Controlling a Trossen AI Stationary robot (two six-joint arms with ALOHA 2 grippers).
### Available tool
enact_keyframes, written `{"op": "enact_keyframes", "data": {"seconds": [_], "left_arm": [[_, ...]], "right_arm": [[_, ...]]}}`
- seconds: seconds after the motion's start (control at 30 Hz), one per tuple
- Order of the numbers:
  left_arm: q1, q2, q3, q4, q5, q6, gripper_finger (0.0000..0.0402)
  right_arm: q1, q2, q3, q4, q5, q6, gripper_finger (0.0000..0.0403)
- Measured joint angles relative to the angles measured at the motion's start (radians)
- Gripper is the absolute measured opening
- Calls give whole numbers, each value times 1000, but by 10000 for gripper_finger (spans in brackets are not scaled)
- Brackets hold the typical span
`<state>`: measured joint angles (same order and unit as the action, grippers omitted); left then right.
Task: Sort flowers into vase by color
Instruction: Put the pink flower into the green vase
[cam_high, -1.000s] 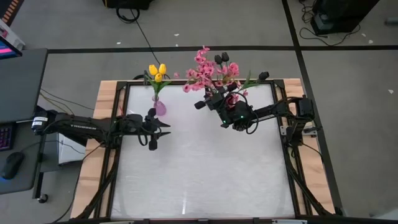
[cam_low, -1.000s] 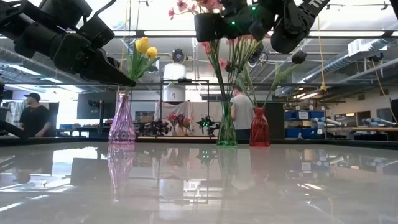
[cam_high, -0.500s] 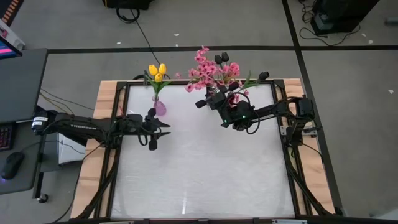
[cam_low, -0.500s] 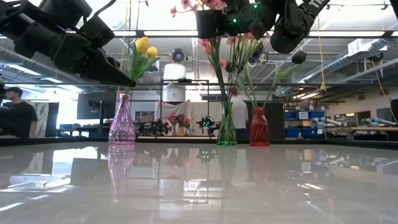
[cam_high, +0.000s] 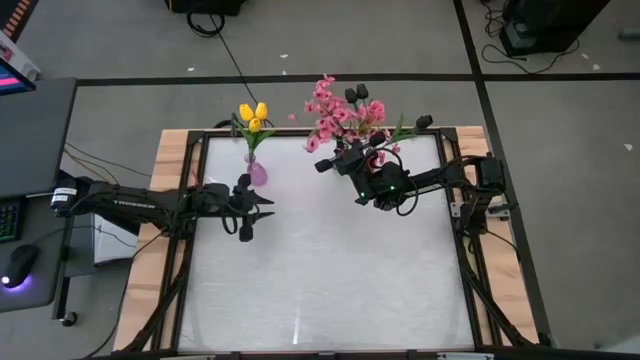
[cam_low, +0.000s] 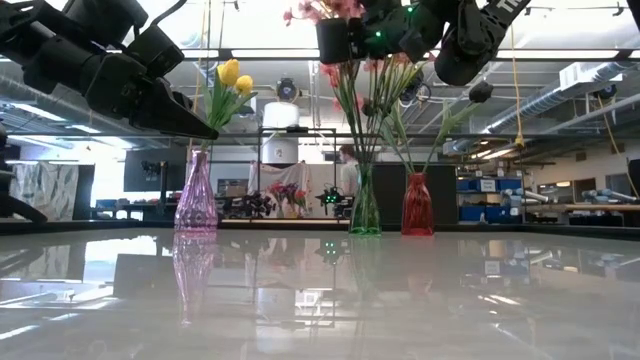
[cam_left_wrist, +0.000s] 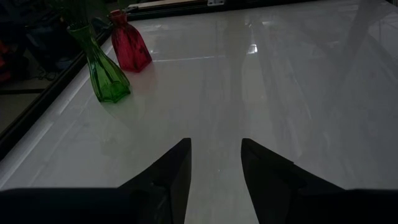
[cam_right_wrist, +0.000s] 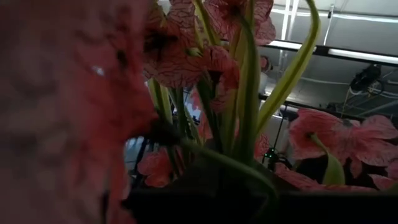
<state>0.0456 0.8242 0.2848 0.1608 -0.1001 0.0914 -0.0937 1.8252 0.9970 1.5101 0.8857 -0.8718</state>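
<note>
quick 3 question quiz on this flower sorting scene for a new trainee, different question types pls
1. True or false: the yellow tulips stand in the pink vase.
2. Which pincer is among the pink blossoms? A) left B) right
3. Fill in: beside the green vase stands a ____ vase.

Key: 1 true. 2 B: the right pincer is up among the stems, while the left pincer waits open over bare table. 3 red.

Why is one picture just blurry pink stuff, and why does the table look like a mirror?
Right wrist view: the pink blossoms sit so close to the camera that the nearest are a soft smear. Low view: the glossy table mirrors the purple vase and the bright ceiling lights. Left wrist view: glare streaks the table past the dark fingers.
</note>
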Motion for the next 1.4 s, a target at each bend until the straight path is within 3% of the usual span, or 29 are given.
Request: {"op": "enact_keyframes", "data": {"seconds": [1.4], "left_arm": [[0, 0, 0, 0, 0, 0, 146]], "right_arm": [[19, 0, 1, -176, 145, 121, 10]]}}
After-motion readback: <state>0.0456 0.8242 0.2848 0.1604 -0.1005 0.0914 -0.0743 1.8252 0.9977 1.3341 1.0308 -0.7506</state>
